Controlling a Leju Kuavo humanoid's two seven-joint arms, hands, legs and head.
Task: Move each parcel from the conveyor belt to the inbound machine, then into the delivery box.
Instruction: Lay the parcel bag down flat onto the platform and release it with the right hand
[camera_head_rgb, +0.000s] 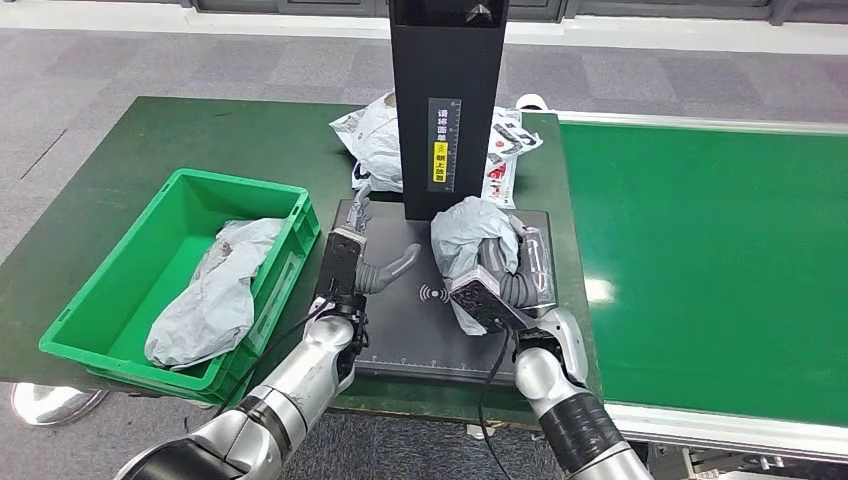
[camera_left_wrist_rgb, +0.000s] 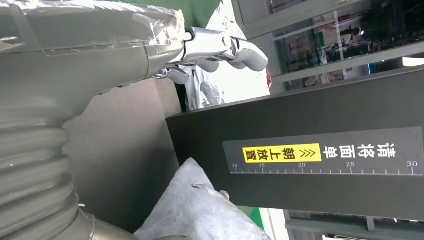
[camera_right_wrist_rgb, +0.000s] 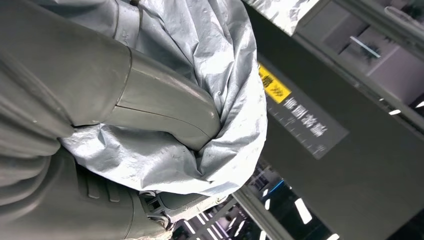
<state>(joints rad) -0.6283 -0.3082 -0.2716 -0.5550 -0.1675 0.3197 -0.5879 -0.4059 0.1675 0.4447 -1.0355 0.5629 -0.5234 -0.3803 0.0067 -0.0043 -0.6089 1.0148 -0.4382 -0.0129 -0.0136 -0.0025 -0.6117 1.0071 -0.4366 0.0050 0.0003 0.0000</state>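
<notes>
Scanner plate (camera_head_rgb: 420, 330) — parcel (camera_head_rgb: 470, 235) in right robot hand (camera_head_rgb: 500, 290).

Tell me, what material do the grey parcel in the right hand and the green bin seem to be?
Grey parcel: probably thin plastic film, matte with slight sheen; it crumples into sharp creases under the right hand. Green bin: likely rigid moulded plastic, smooth, with ribbed walls.

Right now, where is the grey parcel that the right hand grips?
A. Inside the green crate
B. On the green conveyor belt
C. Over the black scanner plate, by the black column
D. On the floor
C: the right hand holds the grey parcel above the black scanner plate, beside the black column.
</notes>
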